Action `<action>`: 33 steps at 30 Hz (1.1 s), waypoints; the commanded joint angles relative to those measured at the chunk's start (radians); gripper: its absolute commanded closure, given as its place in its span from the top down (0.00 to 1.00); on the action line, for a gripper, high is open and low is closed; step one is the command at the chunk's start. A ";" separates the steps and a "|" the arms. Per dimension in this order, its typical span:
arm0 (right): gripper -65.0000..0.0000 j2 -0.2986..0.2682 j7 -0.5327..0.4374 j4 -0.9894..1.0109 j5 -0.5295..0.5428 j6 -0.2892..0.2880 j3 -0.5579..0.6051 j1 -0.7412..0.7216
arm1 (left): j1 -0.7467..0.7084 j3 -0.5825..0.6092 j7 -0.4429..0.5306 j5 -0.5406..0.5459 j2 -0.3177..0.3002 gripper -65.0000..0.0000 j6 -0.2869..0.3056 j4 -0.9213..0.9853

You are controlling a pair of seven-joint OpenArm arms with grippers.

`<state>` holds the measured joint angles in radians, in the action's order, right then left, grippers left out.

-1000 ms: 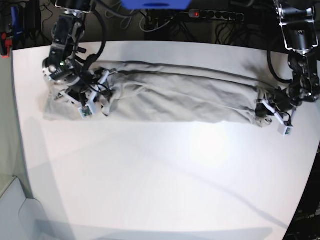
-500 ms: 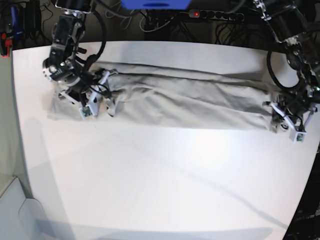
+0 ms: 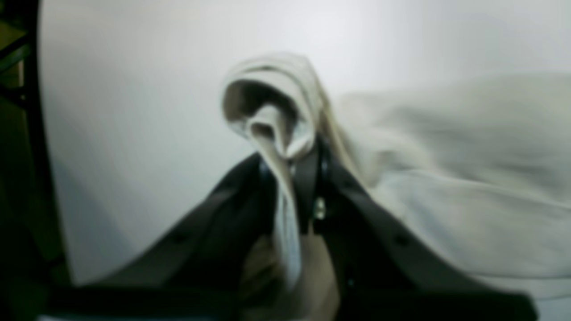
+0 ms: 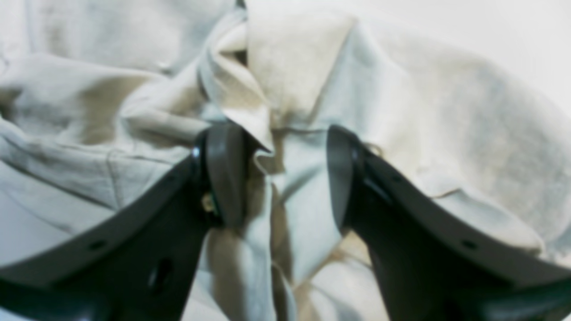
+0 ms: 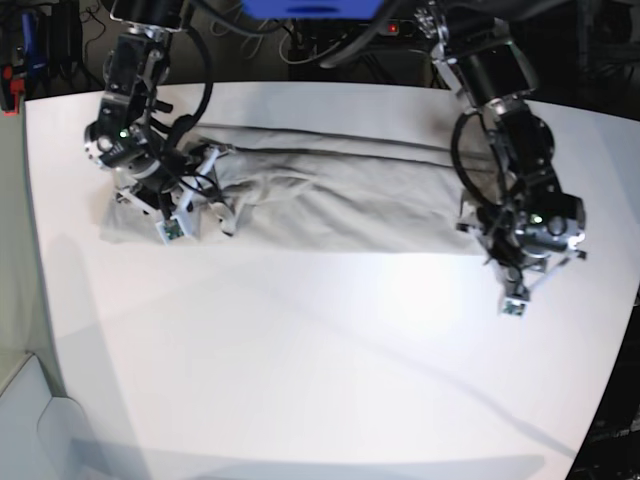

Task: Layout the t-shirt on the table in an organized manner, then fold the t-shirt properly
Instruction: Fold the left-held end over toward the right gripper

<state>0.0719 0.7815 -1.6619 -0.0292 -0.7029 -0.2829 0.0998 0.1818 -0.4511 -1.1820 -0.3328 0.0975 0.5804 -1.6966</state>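
Beige, wrinkly cotton t-shirt (image 5: 330, 205) lies stretched across the white tabletop (image 5: 320, 360) toward twelve o'clock. We see our left gripper (image 3: 294, 156) clamped on its three o'clock corner, likely for tension; our right gripper (image 4: 276, 174) straddles cloth at nine o'clock, jaws apart.

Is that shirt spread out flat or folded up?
Folded: the t-shirt lies as a long narrow creased band across the table.

Base view high over the table (image 5: 300, 350); both wrist views close, blurred, on the shared t-shirt (image 5: 340, 200).
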 commanded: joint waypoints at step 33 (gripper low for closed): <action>0.45 -0.022 -0.017 -0.010 0.010 0.005 0.063 -0.031 | -0.063 0.630 0.020 0.433 0.060 0.00 -0.627 0.037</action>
<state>0.0517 0.7849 -1.6566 -0.0330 -0.7025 -0.2214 0.0807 0.0986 0.1749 -1.1770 0.0937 0.1471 -0.0372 -1.6440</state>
